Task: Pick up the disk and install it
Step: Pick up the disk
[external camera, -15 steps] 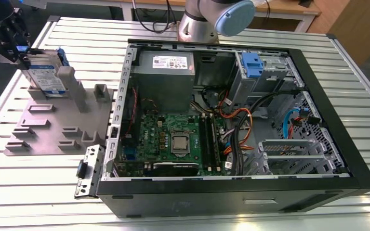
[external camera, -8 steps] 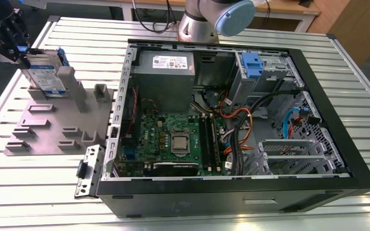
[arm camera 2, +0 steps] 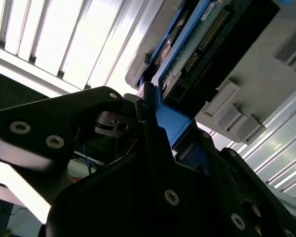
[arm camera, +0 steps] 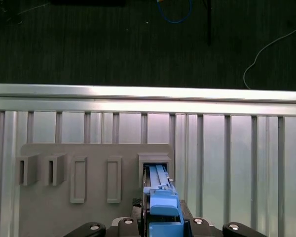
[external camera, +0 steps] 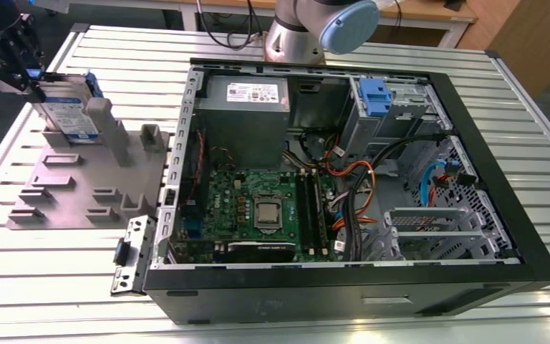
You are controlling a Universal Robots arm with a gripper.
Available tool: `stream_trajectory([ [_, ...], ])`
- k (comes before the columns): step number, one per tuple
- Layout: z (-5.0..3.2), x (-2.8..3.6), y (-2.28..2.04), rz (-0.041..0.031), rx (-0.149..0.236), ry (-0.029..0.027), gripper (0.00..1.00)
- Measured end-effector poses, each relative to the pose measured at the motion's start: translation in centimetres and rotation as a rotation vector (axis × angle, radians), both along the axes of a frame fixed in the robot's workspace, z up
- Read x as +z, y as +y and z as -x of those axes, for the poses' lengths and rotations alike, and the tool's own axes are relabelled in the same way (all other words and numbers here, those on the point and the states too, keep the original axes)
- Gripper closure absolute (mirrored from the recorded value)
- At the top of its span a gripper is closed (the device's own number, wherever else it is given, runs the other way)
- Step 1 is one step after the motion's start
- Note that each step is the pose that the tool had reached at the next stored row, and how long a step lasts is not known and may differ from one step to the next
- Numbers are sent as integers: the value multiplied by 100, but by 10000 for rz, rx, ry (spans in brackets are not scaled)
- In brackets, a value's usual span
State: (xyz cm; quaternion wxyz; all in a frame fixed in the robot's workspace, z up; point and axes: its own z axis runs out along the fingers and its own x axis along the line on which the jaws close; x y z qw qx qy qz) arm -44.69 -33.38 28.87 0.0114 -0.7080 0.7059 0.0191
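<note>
Black gripper (external camera: 38, 82) is closed on the top edge of the disk (external camera: 69, 113), a flat silver hard drive w/ white-and-blue label and blue plastic rails. In the second wrist view a finger (arm camera 2: 150, 133) presses against the blue rail. The disk stands upright on edge in a slot of the grey plastic holder block (external camera: 74, 183), approx 10 o'clock in the exterior view. The first wrist view shows the disk (arm camera: 160, 197) running into that slot. The holder lies on the ribbed aluminium table (external camera: 65, 287), just beside the open black PC case (external camera: 351, 287) at the case's 9 o'clock. Inside the case the green motherboard (external camera: 256, 201) sits mid-case. A small blue latch (external camera: 374, 97) on the metal drive cage is at approx 1 o'clock from the board. Arm base (external camera: 299, 32) is at 12 o'clock, behind the case.
</note>
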Motion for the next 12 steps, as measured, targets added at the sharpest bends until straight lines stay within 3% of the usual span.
stream_trajectory([
  [5,0,36,0,13,0,-3,63],
  [12,0,40,0,15,1,-1,63],
])
